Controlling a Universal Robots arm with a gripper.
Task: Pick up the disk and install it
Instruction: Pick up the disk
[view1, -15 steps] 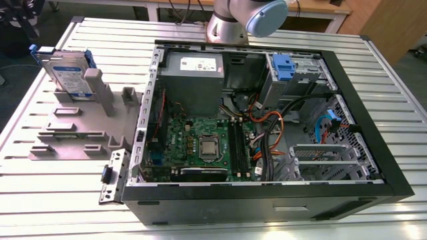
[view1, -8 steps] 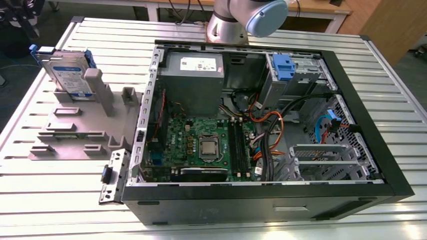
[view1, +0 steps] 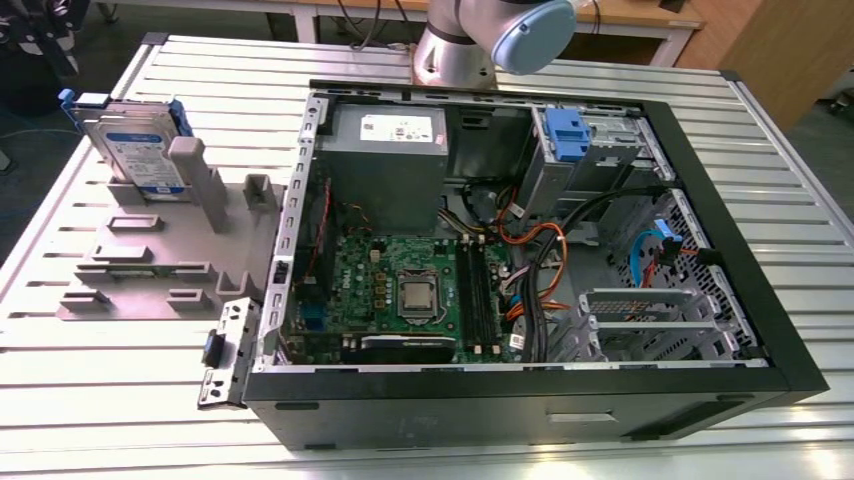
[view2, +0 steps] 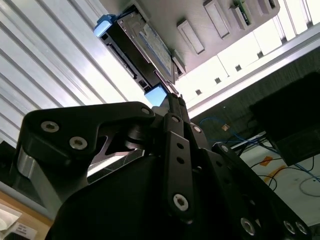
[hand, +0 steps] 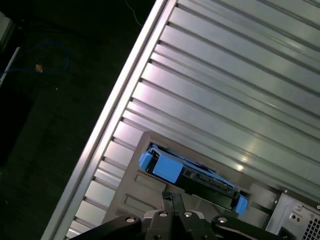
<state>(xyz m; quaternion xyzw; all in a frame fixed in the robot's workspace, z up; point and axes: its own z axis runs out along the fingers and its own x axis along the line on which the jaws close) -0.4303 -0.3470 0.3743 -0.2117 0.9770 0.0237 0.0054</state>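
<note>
Currently, my claw (hand: 171, 198) pinched closed on nothing, poised close by the disk (hand: 192, 176), disk upright in a grey holder (view1: 147, 270) on the ribbed surface (view1: 120, 400).

This looks like a robotics lab or workshop. In the exterior view a slotted aluminium table (view1: 80, 400) carries an opened computer tower (view1: 467, 400) and a grey moulded fixture (view1: 134, 275) at nine o'clock, with the arm's base (view1: 461, 55) and wooden benches (view1: 634, 17) at twelve.
</note>
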